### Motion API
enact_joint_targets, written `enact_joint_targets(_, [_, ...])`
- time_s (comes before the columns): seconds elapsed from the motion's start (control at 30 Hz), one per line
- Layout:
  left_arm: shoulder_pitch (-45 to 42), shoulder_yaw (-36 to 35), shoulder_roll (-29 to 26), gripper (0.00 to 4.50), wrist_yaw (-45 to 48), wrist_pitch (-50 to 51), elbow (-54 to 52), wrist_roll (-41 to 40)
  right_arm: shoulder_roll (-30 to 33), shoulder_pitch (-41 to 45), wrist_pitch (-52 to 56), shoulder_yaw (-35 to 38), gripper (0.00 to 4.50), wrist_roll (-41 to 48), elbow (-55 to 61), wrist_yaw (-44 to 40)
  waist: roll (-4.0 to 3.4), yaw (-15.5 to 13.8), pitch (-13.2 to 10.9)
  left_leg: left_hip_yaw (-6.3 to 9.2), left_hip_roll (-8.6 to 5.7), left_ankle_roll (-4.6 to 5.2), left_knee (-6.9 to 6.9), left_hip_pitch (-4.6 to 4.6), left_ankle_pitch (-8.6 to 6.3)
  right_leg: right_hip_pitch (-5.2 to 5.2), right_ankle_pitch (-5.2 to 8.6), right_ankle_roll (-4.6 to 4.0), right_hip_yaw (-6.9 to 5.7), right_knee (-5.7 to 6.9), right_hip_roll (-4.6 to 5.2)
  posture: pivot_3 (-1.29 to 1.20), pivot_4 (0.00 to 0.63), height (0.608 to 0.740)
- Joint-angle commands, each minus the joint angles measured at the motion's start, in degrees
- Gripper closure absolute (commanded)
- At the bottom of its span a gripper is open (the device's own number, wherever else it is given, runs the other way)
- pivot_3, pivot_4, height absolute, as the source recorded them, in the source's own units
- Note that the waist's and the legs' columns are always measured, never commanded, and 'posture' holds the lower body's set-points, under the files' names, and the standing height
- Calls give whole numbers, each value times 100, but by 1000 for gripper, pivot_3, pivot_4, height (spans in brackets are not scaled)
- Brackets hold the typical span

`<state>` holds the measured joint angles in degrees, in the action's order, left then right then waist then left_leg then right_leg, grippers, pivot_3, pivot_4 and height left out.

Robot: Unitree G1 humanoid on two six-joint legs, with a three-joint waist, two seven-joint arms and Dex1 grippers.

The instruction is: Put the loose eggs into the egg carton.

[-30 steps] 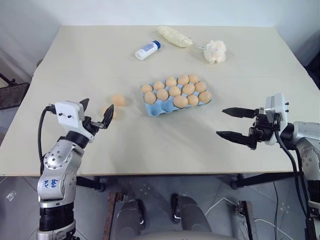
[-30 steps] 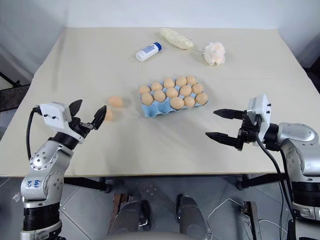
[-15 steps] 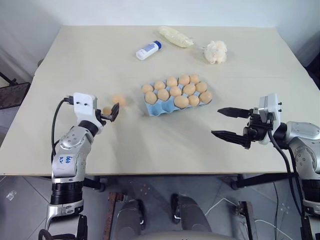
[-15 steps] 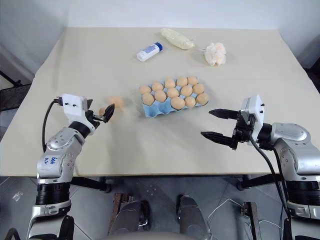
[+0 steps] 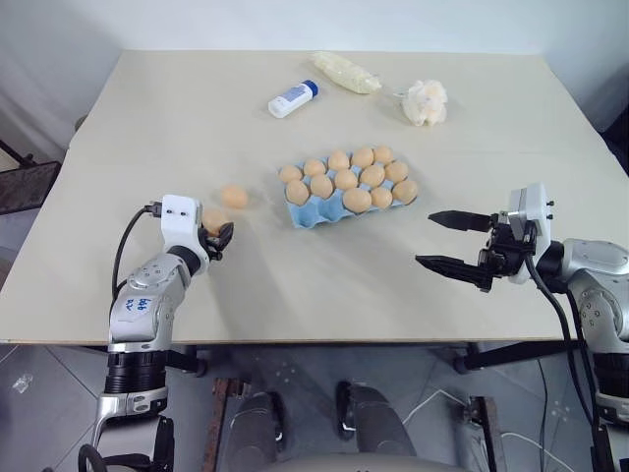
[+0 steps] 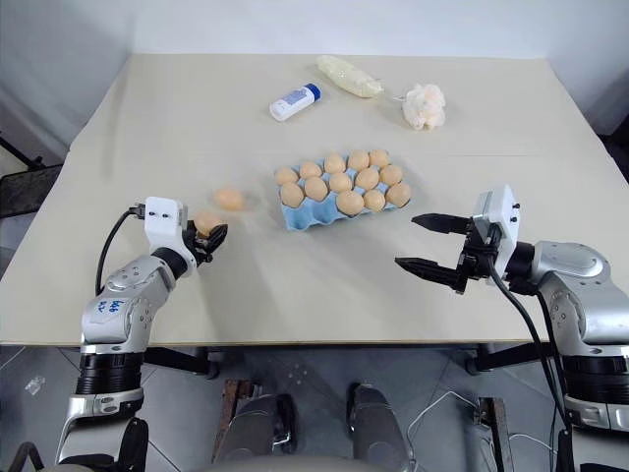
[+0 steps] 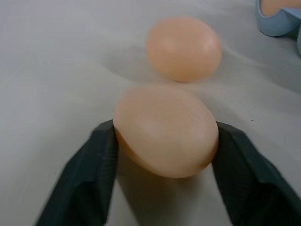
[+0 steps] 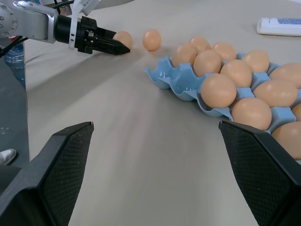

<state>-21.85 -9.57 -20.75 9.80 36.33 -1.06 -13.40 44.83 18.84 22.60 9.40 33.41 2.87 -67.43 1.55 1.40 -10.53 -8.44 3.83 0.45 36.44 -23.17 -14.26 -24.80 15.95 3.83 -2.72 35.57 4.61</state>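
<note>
The left end effector (image 7: pixel 162 155) sits low on the beige worktop (image 5: pixel 295 275) w/ its two black fingers (image 7: pixel 87 169) closed against both sides of one light orange-tan oval egg (image 7: pixel 165 129); the egg seems to rest on the worktop, not lifted yet. A second loose egg of the same colour (image 5: pixel 234 196) lies just beyond it, between the left end effector and the light blue moulded pulp egg carton (image 5: pixel 311 215), which stands near the worktop centre, well apart from the held egg. Most cups are full, but approx. two cups at the carton's near-left corner look empty in the right wrist view. The right end effector (image 5: pixel 454 242) hangs wide open to the right of the carton, holding nothing. To do this step well, I think the grip should stay gentle and centred on the egg's widest part, the lift go straight up so the neighbour egg is not pushed, then carry over to an empty cup and lower before releasing.
</note>
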Motion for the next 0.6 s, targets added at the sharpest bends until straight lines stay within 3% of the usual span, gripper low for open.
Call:
enact_joint_targets(0.03, [-31,3,-41,2454,93,-155,-42,57,34,66,-56,93,0,17,36,-20,0,0,0,0,-1,0,0,0,0,0,0,0,0,0,1,0,150,740])
enact_joint_targets(0.27, [-11,-38,-145,2724,566,-1157,-223,59,37,52,-64,99,0,-22,4,-29,0,1,0,0,0,0,0,0,0,-1,0,0,0,0,1,0,150,740])
enact_joint_targets(0.6, [-727,249,-499,2769,1964,-1630,-342,-325,12,-28,-117,152,0,-32,9,-12,0,-7,0,-1,-2,0,1,0,0,2,0,0,-1,0,1,0,150,740])
